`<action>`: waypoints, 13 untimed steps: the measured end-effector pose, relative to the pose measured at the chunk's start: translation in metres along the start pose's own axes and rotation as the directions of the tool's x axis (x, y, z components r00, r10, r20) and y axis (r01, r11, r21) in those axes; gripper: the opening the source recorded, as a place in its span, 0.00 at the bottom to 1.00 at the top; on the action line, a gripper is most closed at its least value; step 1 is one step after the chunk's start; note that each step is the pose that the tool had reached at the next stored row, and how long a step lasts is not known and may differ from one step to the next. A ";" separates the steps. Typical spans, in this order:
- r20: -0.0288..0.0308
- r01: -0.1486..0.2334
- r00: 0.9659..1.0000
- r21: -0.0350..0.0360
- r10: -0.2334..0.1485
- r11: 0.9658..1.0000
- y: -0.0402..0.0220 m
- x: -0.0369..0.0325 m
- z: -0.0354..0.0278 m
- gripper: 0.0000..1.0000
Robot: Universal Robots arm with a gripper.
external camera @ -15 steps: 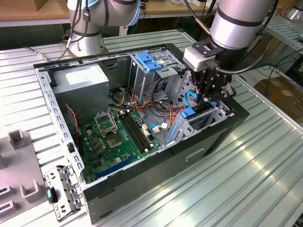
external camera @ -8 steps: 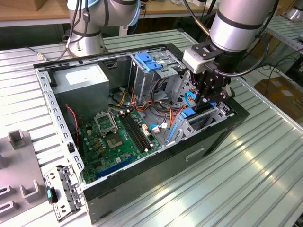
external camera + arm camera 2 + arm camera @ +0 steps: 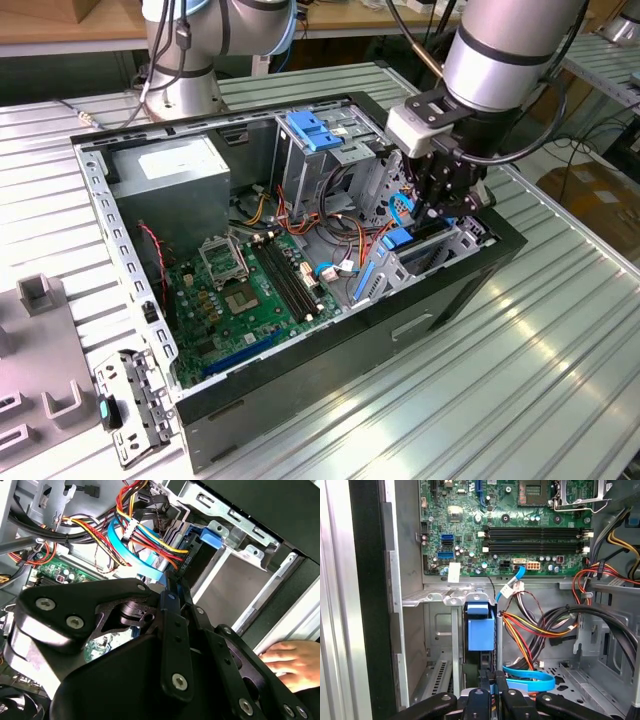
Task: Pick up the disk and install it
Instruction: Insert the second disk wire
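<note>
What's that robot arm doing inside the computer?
The robot's gripper is reaching down into the open computer case, at the metal drive bay. Its fingers are closed on the disk, the part with the blue frame, which stands on edge partway down in the bay. A person's hand rests on the case's edge.

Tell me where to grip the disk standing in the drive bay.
Take the disk by its exposed end, pinching across the two flat faces, coming in from the case's open side. It stands on edge between the bay's metal walls, so only that end is free; the gripper is shut there.
</note>
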State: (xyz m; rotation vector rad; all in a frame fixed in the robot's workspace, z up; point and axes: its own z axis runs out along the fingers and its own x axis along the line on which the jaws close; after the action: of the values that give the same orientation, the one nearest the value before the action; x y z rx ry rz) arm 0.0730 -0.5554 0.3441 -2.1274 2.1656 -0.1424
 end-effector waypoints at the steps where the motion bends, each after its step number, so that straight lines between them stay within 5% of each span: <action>1: 0.000 0.000 1.000 0.000 0.000 1.000 0.0001 0.0002 0.0006 0.16; 11: 0.001 0.000 1.000 0.000 0.000 1.000 0.0004 0.0008 0.0028 0.17; 13: 0.001 0.000 1.000 0.000 0.000 1.000 0.0000 0.0008 -0.0002 0.24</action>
State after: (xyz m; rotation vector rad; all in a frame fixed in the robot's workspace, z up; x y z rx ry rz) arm 0.0730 -0.5563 0.3443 -2.1269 2.1652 -0.1412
